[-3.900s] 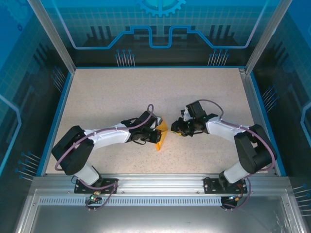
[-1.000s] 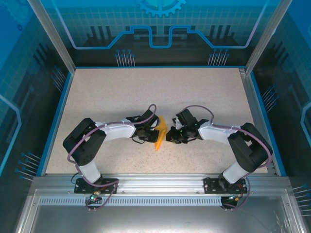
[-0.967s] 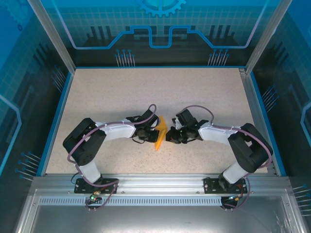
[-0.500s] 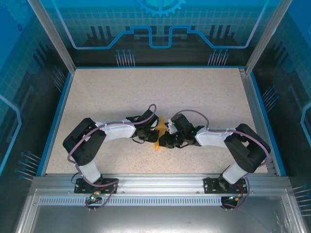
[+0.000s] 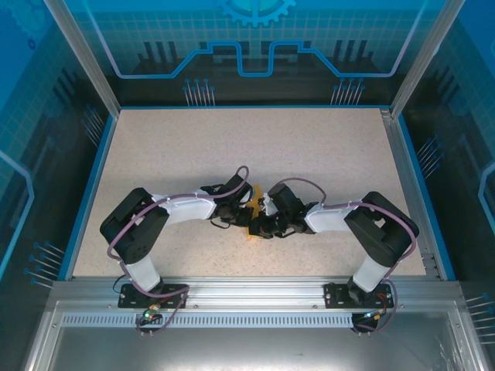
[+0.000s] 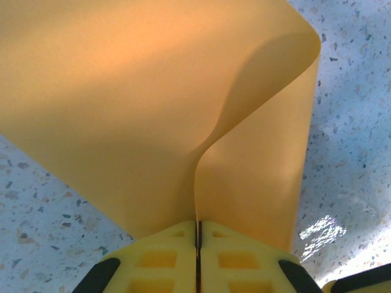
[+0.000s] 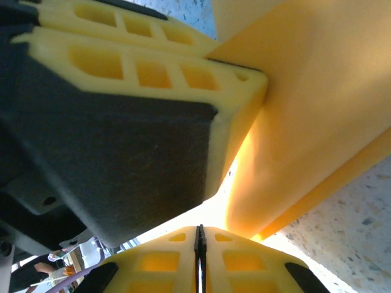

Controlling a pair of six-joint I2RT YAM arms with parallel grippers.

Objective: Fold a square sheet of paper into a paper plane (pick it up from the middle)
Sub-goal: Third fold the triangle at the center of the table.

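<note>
The square sheet of paper (image 6: pixel 140 91) is bright orange and bent into a curved fold that stands up from the table. My left gripper (image 6: pixel 197 235) is shut on its near edge, where the two layers meet. From above, only slivers of the paper (image 5: pixel 250 229) show between the two wrists near the table's middle. My right gripper (image 7: pixel 198 235) is shut and pressed up close against the paper (image 7: pixel 317 110), under the left gripper's yellow fingers (image 7: pixel 153 73). I cannot tell whether paper is pinched between the right jaws. In the top view my left gripper (image 5: pixel 246 214) and right gripper (image 5: pixel 261 226) nearly touch.
The speckled beige table (image 5: pixel 193 147) stretches behind and to both sides of the arms. A blue rim (image 5: pixel 93 178) and glass walls enclose it. A metal rail (image 5: pixel 247 297) carrying the arm bases runs along the near edge.
My right arm has slid left, from beside the paper to right against it and the left gripper. The left arm has held still with the paper over the last second.
</note>
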